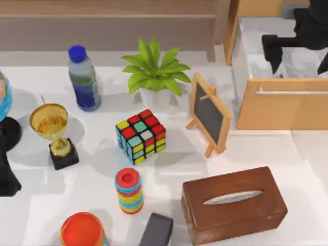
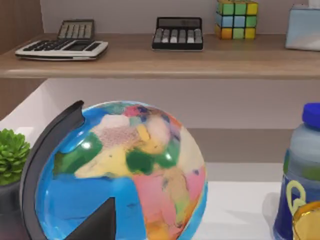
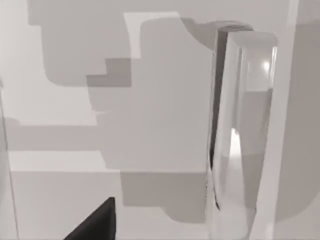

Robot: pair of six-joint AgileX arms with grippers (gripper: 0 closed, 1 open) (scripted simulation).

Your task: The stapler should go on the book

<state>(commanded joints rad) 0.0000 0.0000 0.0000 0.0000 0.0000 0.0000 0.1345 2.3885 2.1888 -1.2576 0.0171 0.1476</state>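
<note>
Tissue box (image 1: pixel 233 205) sits lower right, with a dark block (image 1: pixel 156 230) (stapler? can't tell) just beside it at the bottom edge. Right gripper (image 1: pixel 300 60) hangs upper right over the wooden drawer (image 1: pixel 279 110), fingers spread, holding nothing. Left arm (image 1: pixel 5 177) is parked far left.

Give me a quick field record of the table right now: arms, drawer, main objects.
right gripper: over the open drawer, top right
left arm: at the table's left edge, near the globe
centre: Rubik's cube, potted plant, small chalkboard
front: wooden tissue box, dark object at the bottom edge, identity unclear
book: not identifiable
</note>
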